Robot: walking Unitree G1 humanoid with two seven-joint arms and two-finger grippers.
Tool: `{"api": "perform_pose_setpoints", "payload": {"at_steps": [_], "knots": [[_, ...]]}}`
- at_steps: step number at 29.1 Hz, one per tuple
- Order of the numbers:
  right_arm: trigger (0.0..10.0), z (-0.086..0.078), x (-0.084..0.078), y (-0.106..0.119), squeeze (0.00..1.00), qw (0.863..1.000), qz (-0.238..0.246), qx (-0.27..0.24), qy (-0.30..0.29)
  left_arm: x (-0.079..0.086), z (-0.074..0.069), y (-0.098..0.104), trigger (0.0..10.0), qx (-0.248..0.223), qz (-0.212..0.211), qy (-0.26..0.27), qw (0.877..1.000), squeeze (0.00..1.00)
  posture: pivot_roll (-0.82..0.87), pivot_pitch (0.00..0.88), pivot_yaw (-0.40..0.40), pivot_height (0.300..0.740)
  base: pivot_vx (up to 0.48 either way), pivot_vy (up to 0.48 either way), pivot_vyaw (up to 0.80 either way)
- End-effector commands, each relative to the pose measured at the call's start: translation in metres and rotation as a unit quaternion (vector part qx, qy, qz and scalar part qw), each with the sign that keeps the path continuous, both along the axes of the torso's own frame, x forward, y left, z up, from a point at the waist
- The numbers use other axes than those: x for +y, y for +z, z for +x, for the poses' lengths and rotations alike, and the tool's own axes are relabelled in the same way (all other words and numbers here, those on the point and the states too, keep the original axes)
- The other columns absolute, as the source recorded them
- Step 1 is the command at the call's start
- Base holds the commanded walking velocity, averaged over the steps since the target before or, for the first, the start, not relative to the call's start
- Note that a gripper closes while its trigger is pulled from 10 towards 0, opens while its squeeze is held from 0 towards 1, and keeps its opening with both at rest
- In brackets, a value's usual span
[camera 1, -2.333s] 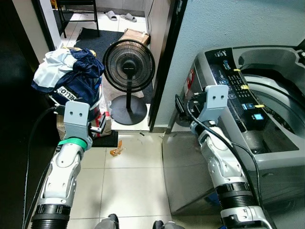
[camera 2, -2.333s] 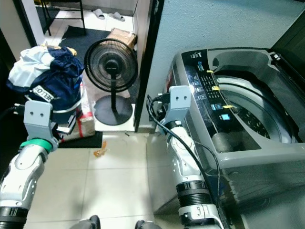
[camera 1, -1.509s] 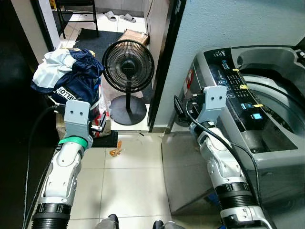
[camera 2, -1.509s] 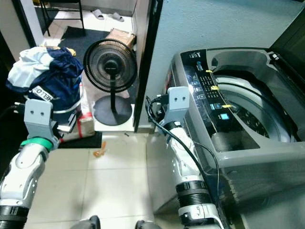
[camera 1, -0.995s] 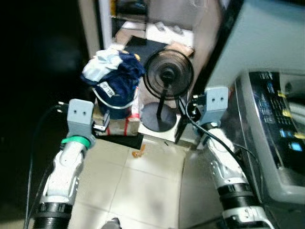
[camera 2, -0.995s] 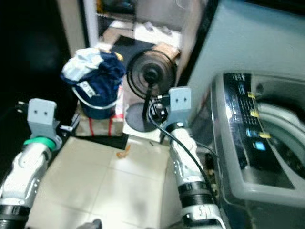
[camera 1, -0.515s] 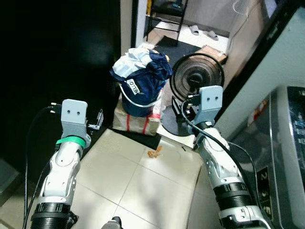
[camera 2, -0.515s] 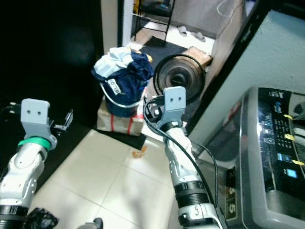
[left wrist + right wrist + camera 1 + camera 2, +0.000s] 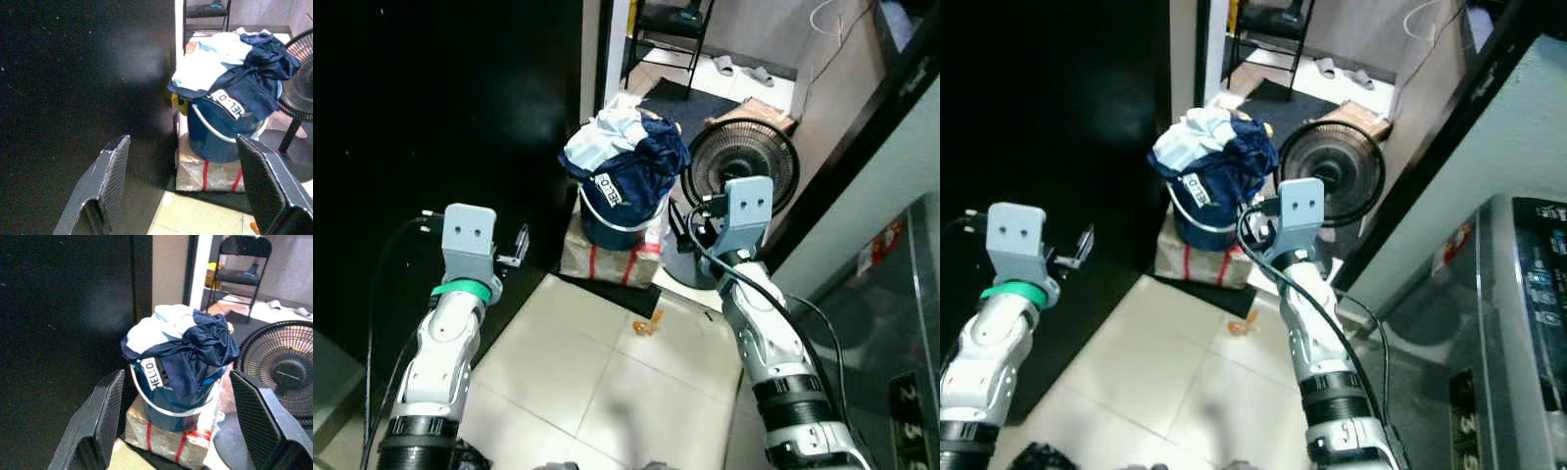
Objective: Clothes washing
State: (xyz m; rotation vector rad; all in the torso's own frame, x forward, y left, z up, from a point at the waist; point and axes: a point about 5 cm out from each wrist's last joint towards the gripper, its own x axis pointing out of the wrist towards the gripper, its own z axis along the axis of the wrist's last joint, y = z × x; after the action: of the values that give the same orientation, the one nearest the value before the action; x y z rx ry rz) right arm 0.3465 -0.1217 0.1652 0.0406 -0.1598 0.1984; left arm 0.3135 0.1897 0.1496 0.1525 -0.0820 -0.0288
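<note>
both grippers, l [image 9: 190,186] & r [image 9: 183,416], released, facing clothes-heaped bucket [image 9: 619,220]

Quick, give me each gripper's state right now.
Left gripper: open, holding nothing.
Right gripper: open, holding nothing, pointed at the blue bucket of clothes.

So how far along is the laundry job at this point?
Nothing looks done: the clothes sit heaped in the blue bucket on a wrapped box, beside the fan. In hand: both arms are raised toward it, left gripper and right gripper open and empty. Left: grasping the laundry and loading the washer.
</note>
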Motion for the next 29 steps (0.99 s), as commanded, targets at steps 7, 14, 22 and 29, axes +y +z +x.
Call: {"api": "perform_pose_setpoints", "payload": {"at_steps": [7,14,22,29], "knots": [[10.0,-0.001,-0.004,-0.004,0.00,1.000,0.003,0.008,-0.005,-0.001,-0.001,-0.003,10.0,0.007,-0.012,-0.007,1.000,0.00,0.06,0.030,-0.061,0.740,0.000,0.000,0.00],[10.0,-0.001,-0.003,-0.005,0.00,1.000,0.001,0.009,-0.004,-0.001,0.001,0.000,10.0,0.002,-0.016,0.003,1.000,0.00,0.06,0.029,-0.060,0.740,0.000,0.000,0.00],[10.0,-0.001,-0.004,-0.005,0.00,1.000,-0.001,0.009,-0.004,-0.009,0.005,0.008,10.0,-0.001,0.052,-0.025,0.998,0.00,0.05,0.024,-0.058,0.740,0.000,0.000,0.00],[10.0,-0.001,-0.004,-0.005,0.00,1.000,-0.003,0.008,-0.003,-0.017,0.006,0.011,10.0,-0.013,0.055,-0.061,0.996,0.00,0.05,0.019,-0.057,0.740,0.038,0.000,0.00]]}}
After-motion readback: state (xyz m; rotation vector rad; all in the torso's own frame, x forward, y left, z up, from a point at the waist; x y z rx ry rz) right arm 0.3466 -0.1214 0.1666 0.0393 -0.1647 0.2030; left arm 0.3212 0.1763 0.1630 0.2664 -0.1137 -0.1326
